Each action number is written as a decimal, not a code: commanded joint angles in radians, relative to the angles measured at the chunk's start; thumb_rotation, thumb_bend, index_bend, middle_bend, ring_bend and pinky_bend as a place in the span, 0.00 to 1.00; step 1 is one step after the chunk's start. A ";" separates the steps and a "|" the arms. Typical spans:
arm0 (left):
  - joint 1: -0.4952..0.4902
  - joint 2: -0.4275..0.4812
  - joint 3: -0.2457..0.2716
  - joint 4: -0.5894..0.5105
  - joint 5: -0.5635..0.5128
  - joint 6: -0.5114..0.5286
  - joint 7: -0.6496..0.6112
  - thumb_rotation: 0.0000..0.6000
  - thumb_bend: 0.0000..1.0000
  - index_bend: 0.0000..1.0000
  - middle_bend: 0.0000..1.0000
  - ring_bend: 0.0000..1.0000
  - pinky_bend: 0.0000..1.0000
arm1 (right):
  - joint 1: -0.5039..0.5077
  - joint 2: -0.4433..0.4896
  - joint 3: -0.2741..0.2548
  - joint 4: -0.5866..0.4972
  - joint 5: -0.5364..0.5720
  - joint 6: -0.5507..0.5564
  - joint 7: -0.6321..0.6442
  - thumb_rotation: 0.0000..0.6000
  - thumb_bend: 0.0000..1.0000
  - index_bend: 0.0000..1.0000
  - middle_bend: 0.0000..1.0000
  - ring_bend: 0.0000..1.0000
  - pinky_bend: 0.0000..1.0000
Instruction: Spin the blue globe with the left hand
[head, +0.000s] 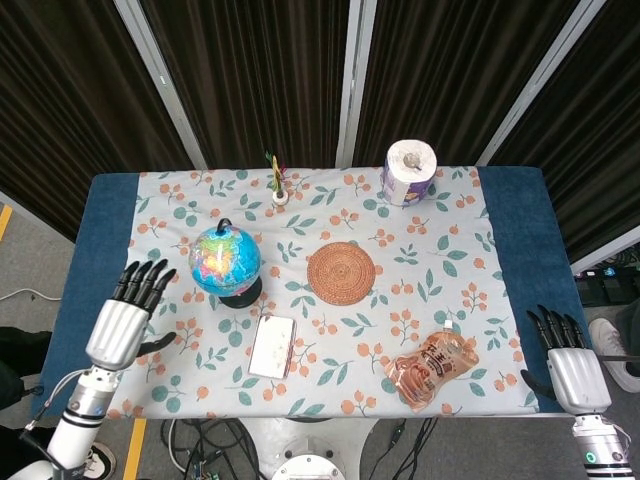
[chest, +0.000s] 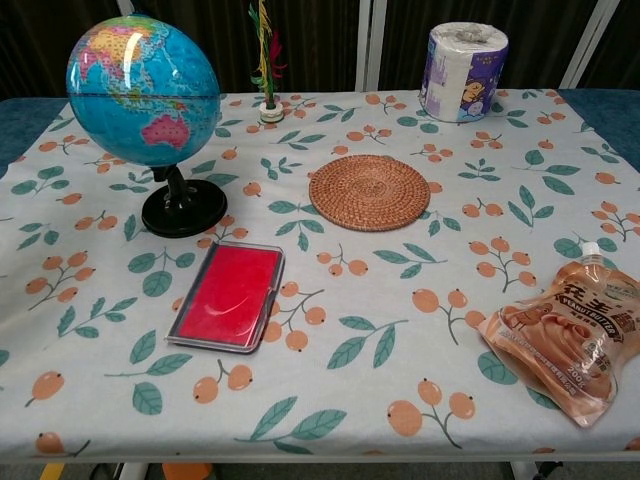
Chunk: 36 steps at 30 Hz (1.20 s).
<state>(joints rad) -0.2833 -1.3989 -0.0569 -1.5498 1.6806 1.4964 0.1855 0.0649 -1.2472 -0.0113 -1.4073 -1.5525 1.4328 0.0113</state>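
The blue globe (head: 224, 261) stands upright on its black base at the table's left side; it also shows large in the chest view as the globe (chest: 143, 92). My left hand (head: 127, 315) hovers to the globe's left with fingers spread, holding nothing and clear of the globe. My right hand (head: 567, 364) stays at the table's near right corner, fingers extended and empty. Neither hand shows in the chest view.
A red flat case (chest: 228, 295) lies in front of the globe. A woven round coaster (chest: 369, 192) sits mid-table, a toilet paper roll (chest: 465, 57) at the far right, a brown snack pouch (chest: 568, 339) at the near right, and a small stand with coloured sticks (chest: 266, 60) at the back.
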 joint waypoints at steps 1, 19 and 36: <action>-0.040 -0.015 0.000 -0.033 0.045 -0.024 0.037 1.00 0.00 0.03 0.00 0.00 0.00 | 0.000 -0.002 -0.001 0.004 0.000 -0.001 0.003 1.00 0.14 0.00 0.00 0.00 0.00; -0.097 -0.047 -0.006 -0.048 -0.003 -0.129 0.075 1.00 0.00 0.03 0.00 0.00 0.00 | 0.000 -0.005 0.000 0.014 0.002 -0.003 0.013 1.00 0.14 0.00 0.00 0.00 0.00; 0.085 -0.004 0.032 0.080 -0.205 -0.025 -0.073 1.00 0.00 0.03 0.00 0.00 0.00 | 0.000 0.000 0.000 0.003 -0.004 0.004 0.005 1.00 0.14 0.00 0.00 0.00 0.00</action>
<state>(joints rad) -0.2187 -1.4119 -0.0324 -1.4882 1.4947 1.4567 0.1320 0.0645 -1.2470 -0.0116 -1.4038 -1.5557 1.4363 0.0169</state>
